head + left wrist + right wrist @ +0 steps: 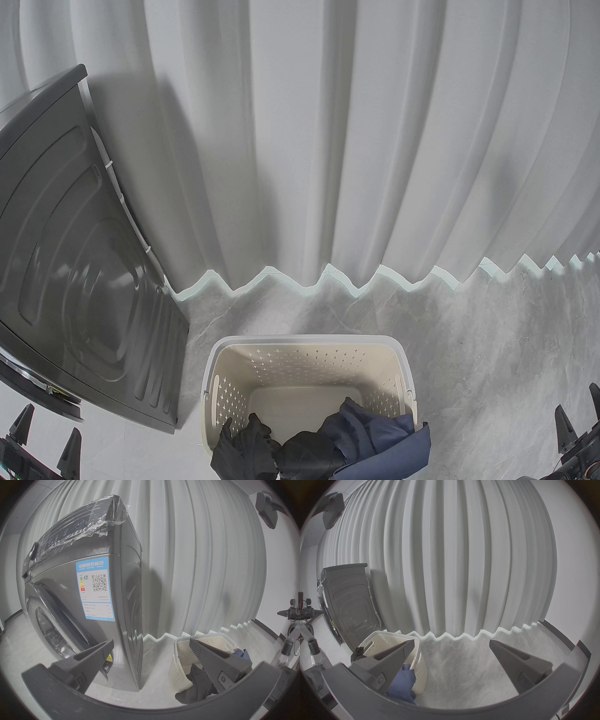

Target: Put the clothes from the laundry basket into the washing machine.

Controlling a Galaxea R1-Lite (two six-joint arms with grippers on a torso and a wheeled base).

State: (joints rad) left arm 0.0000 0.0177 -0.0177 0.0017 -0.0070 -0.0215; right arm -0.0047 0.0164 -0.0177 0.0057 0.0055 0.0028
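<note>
Cream perforated plastic laundry basket (306, 339) sits on the grey marbled floor (500, 350), just beside the dark grey front-loading washing machine (75, 281). Black garments (250, 447) and a navy blue garment (375, 437) are heaped at its near end, partly over the rim. Left gripper (52, 419) and right gripper (575, 397) flank the basket, both spread wide and empty.

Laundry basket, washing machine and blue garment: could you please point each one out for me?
laundry basket (309, 339): head view, on its far rim.
washing machine (132, 611): left wrist view, on its grey side panel.
blue garment (369, 432): head view, on its folded middle.
</note>
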